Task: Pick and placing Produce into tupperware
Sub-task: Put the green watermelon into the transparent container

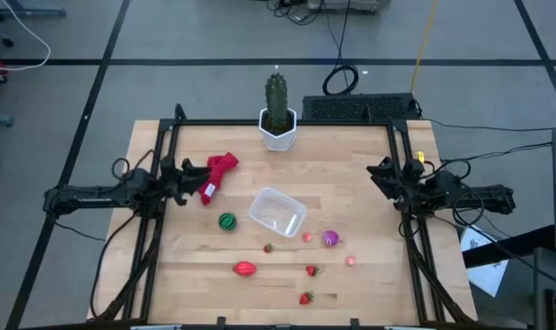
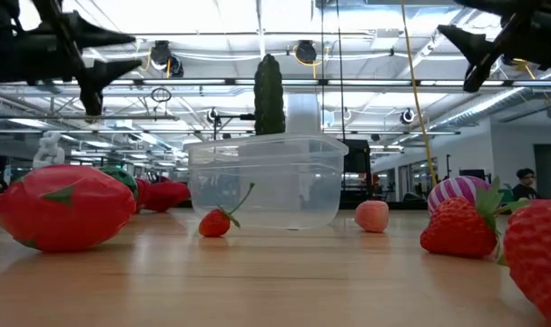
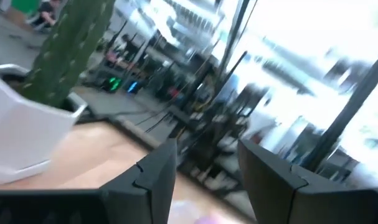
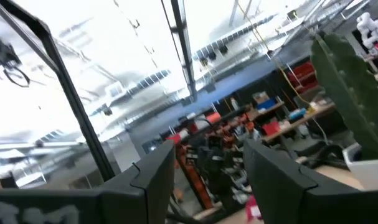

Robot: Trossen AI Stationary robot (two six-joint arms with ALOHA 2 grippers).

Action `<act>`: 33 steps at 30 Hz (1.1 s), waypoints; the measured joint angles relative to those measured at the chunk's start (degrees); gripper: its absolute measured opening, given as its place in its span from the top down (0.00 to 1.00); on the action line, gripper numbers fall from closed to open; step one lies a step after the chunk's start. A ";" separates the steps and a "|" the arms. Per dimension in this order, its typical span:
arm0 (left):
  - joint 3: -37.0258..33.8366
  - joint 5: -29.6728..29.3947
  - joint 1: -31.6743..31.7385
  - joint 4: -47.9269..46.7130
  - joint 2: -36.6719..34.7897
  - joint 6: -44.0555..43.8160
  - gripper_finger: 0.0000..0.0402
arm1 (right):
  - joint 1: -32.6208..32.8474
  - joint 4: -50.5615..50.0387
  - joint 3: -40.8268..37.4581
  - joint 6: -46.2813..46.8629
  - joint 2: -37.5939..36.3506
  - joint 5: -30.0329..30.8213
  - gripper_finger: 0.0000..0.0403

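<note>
The clear tupperware (image 1: 278, 213) (image 2: 267, 180) stands open on the wooden table's middle. Around it lie the produce: a green striped ball (image 1: 226, 221), a red oval (image 1: 245, 269) (image 2: 63, 206), a purple ball (image 1: 330, 239) (image 2: 458, 192), small strawberries (image 1: 312, 270) (image 2: 216, 222) and pink bits (image 1: 307, 236) (image 2: 372, 216). My left gripper (image 1: 191, 173) (image 2: 98, 65) (image 3: 204, 152) hovers open at the table's left edge, high above the top. My right gripper (image 1: 381, 173) (image 2: 475, 53) (image 4: 210, 152) hovers open at the right edge, also raised. Neither has anything between its fingers.
A red cloth (image 1: 218, 174) lies on the table just in front of my left gripper. A green cactus in a white pot (image 1: 278, 117) stands at the middle of the far edge. Black frame rails (image 1: 154, 229) run along both sides.
</note>
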 joint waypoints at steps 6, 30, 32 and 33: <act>3.32 -0.33 0.00 5.86 0.04 0.56 0.56 | 0.02 2.31 3.85 -0.90 3.07 0.02 0.55; 82.55 7.73 -8.66 -94.11 55.68 -9.47 0.56 | 0.02 -80.20 85.35 -24.91 52.49 -0.02 0.55; 83.23 8.83 -10.34 -95.57 58.64 -11.03 0.56 | 0.01 -81.59 87.27 -27.41 52.65 1.93 0.55; 83.27 9.11 -11.20 -95.52 59.74 -12.17 0.56 | -0.01 -81.74 87.79 -28.63 52.52 2.99 0.55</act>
